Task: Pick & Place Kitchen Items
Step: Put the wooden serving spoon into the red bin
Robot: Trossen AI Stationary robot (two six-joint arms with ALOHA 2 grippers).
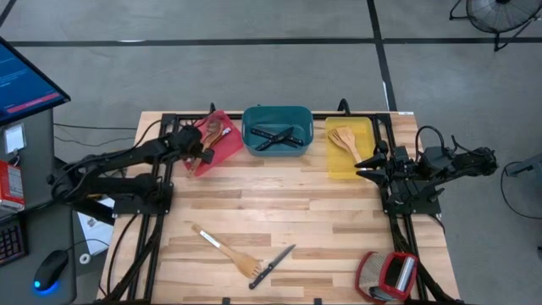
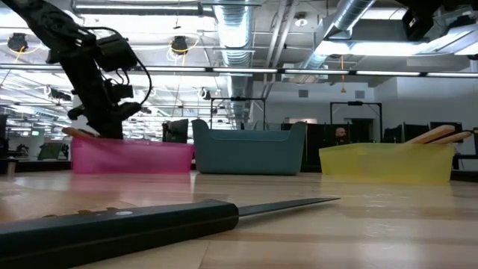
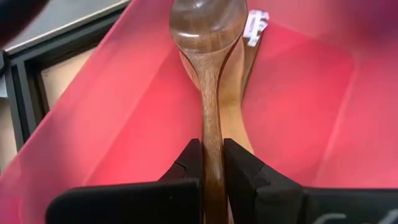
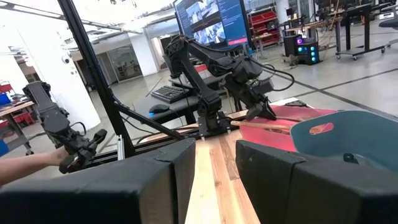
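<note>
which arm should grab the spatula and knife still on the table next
Right, probably. The right pincer is empty by the yellow tray, while the left pincer is shut on a wooden spoon over the red tray. The spatula and knife lie mid-table.

- Left arm (image 1: 127, 161): dark, built of jointed matte-black links, with black cables looped along its base.
- Left gripper (image 3: 212, 163): two flat black fingers (image 3: 186, 165) with stepped, angular inner pads.
- Right arm (image 1: 440, 163): dark, compact, cables arched over its links.
- Right gripper (image 4: 214, 168): two broad, blocky black fingers (image 4: 155, 180).
</note>
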